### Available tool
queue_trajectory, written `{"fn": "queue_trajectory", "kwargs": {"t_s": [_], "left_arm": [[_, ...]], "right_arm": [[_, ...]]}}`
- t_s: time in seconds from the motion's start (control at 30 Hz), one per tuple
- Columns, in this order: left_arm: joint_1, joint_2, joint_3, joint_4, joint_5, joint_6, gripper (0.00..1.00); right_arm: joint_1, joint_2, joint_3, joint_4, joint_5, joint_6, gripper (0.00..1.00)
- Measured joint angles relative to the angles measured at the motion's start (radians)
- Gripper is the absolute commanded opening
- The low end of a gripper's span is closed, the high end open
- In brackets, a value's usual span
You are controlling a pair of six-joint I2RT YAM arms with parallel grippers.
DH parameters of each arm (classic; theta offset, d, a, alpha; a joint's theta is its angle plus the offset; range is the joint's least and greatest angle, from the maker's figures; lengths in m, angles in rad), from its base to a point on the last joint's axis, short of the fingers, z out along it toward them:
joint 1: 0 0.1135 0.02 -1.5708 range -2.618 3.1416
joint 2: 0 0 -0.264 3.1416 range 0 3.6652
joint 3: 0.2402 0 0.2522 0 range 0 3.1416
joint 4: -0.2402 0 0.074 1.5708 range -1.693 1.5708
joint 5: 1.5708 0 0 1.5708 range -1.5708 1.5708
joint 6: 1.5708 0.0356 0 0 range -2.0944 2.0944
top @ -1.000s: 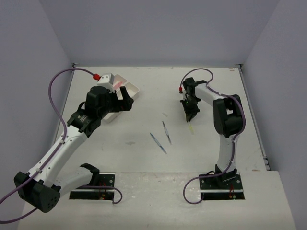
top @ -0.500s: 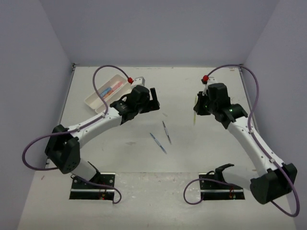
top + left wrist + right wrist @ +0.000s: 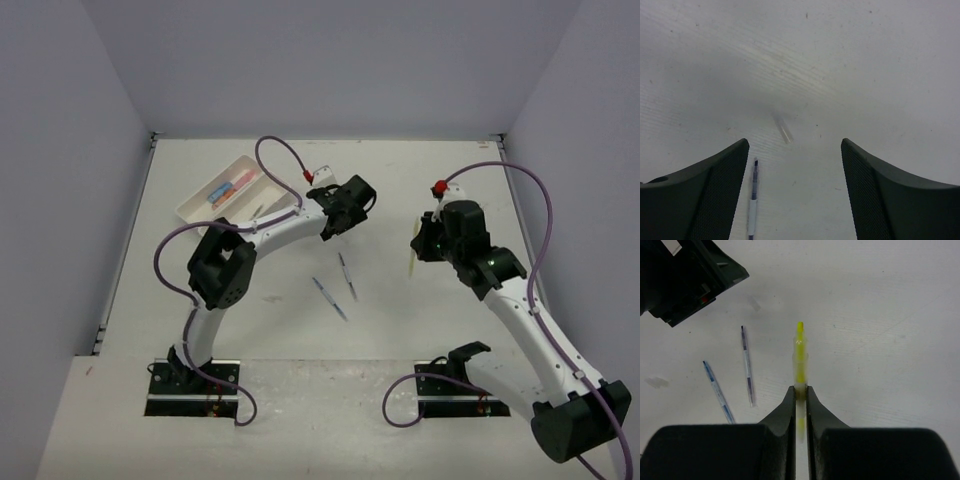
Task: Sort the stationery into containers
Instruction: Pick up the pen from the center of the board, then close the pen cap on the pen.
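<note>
My right gripper [image 3: 414, 252] is shut on a thin yellow pen [image 3: 412, 264] and holds it above the table right of centre. In the right wrist view the pen [image 3: 800, 352] sticks out ahead of the closed fingers [image 3: 789, 402]. Two thin blue-grey pens [image 3: 347, 276] [image 3: 329, 298] lie on the table at centre, and both show in the right wrist view [image 3: 747, 365] [image 3: 718, 391]. My left gripper [image 3: 336, 226] is open and empty, hovering just behind them. One pen [image 3: 752, 205] lies by its left finger [image 3: 705, 195]. Two white trays [image 3: 196, 213] stand at the back left.
Pink, orange and blue markers [image 3: 230, 185] lie in the far tray. A small clear cap [image 3: 784, 131] lies on the table ahead of my left gripper. Grey walls enclose the table on three sides. The left arm's cable [image 3: 275, 150] loops over the back of the table.
My left arm has swung from the trays to the table's centre, its gripper open. My right gripper has lifted the yellow pen off the table and carried it slightly to the right.
</note>
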Motion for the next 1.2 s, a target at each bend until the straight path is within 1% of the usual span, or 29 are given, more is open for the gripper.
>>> {"fn": "queue_trajectory", "kwargs": {"t_s": [0.03, 0.07, 0.13, 0.3, 0.47, 0.63, 0.8, 1.0, 1.07, 1.13, 1.2], "left_arm": [[0.000, 0.007, 0.005, -0.018, 0.000, -0.023, 0.54], [0.001, 0.012, 0.008, -0.034, 0.000, -0.045, 0.51], [0.001, 0.018, 0.014, -0.065, 0.002, -0.086, 0.51], [0.001, 0.056, 0.060, -0.110, 0.011, -0.135, 0.51], [0.001, 0.153, 0.155, -0.165, 0.036, -0.154, 0.52], [0.001, 0.217, 0.201, -0.204, 0.055, -0.157, 0.51], [0.001, 0.248, 0.237, -0.229, 0.060, -0.162, 0.36], [0.001, 0.275, 0.277, -0.250, 0.060, -0.155, 0.31], [0.001, 0.282, 0.288, -0.256, 0.060, -0.152, 0.28], [0.001, 0.286, 0.294, -0.261, 0.059, -0.145, 0.22], [0.001, 0.288, 0.296, -0.264, 0.059, -0.134, 0.11]], "right_arm": [[0.000, -0.013, -0.003, 0.001, 0.000, 0.000, 0.00], [0.000, -0.025, -0.005, 0.003, 0.000, 0.000, 0.00], [0.000, -0.038, -0.006, 0.010, -0.004, 0.000, 0.00], [0.000, -0.050, -0.012, 0.028, -0.012, -0.004, 0.00], [0.000, -0.082, -0.039, 0.042, -0.033, -0.008, 0.00], [0.000, -0.113, -0.043, 0.049, -0.041, -0.008, 0.00], [0.000, -0.135, -0.044, 0.058, -0.056, -0.008, 0.00], [0.000, -0.159, -0.045, 0.062, -0.060, -0.008, 0.00], [0.000, -0.169, -0.047, 0.065, -0.060, -0.008, 0.00], [0.000, -0.179, -0.051, 0.069, -0.060, -0.009, 0.00], [0.000, -0.190, -0.055, 0.072, -0.061, -0.010, 0.00]]}}
